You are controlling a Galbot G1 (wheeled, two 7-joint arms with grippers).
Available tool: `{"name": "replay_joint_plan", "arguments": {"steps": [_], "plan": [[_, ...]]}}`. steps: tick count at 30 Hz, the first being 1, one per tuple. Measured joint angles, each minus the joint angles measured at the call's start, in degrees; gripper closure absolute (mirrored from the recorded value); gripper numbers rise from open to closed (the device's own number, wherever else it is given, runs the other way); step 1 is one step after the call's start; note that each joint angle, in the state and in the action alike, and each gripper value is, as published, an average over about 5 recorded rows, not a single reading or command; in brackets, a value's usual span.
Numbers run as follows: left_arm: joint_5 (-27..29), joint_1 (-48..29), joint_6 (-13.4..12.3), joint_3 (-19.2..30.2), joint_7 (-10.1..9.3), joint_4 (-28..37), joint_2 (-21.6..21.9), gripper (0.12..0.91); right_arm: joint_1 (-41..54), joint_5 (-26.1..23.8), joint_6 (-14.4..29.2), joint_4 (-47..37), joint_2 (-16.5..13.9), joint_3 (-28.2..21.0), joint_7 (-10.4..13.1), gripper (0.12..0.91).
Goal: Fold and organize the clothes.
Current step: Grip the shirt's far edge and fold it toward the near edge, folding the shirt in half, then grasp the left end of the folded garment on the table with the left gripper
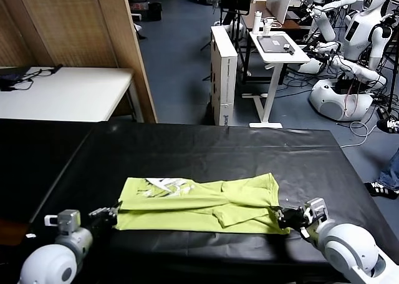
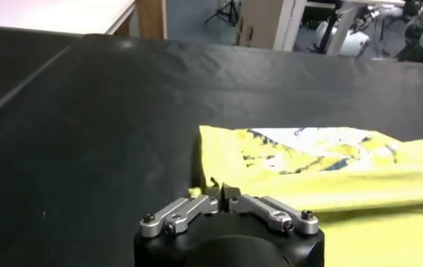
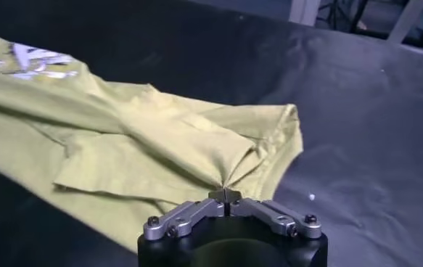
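A lime T-shirt was pinched at both ends by the two grippers on a black table.

The T-shirt (image 1: pixel 199 203) was laid in a long, partly folded band across the near part of the black table (image 1: pixel 206 146), with a patch of white print (image 1: pixel 165 185) turned up near its left end and loose folds bunched toward the right. The left gripper (image 1: pixel 111 216) was set low at the shirt's left edge; in the left wrist view its fingertips (image 2: pixel 222 194) were seen closed together on the yellow hem. The right gripper (image 1: pixel 282 216) was placed at the shirt's right edge, and in the right wrist view its jaws were seen drawn fully together on a gathered pleat of cloth (image 3: pixel 226 194), from which creases were spread outward. A white desk (image 1: pixel 68 90) was seen beyond the table on the left.
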Motion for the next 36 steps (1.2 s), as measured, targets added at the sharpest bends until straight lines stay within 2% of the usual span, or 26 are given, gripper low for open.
{"name": "replay_joint_plan", "arguments": {"steps": [4, 6, 8, 10, 16, 23, 27, 36], "plan": [[0.7, 0.6, 0.4, -0.3, -0.43, -0.2, 0.2, 0.38, -0.6, 1.0, 0.0, 1.1, 0.2, 1.3, 0.1, 0.382], [0.8, 0.7, 0.6, -0.7, -0.63, -0.3, 0.3, 0.272, -0.6, 1.9, 0.0, 1.4, 0.4, 2.2, 0.0, 0.255], [0.4, 0.5, 0.4, -1.2, -0.98, -0.3, 0.3, 0.178, -0.2, 2.8, 0.0, 1.3, 0.7, 3.2, 0.0, 0.17], [-0.2, -0.2, -0.1, -1.8, -1.44, -0.2, 0.2, 0.137, 0.7, 3.1, 0.0, 0.8, 1.4, 4.1, 0.1, 0.135], [-1.6, -5.2, -2.2, -1.7, -2.36, 2.0, -0.2, 0.124, 5.6, 1.4, 0.0, -3.5, 5.0, 3.6, 0.1, 0.119], [-0.3, -13.2, -4.9, 1.6, -1.29, 7.5, -2.0, 0.123, 12.9, 0.2, 1.9, -11.3, 9.3, 0.8, -0.2, 0.118], [-0.1, -16.9, -5.2, 3.6, -0.22, 10.9, -3.0, 0.123, 17.0, 0.0, 2.6, -15.7, 11.1, -0.7, -0.1, 0.118], [-0.2, -20.3, -5.1, 5.5, -0.16, 15.7, -4.2, 0.123, 21.2, -1.6, 3.1, -21.9, 13.9, -4.3, -0.3, 0.118]]}}
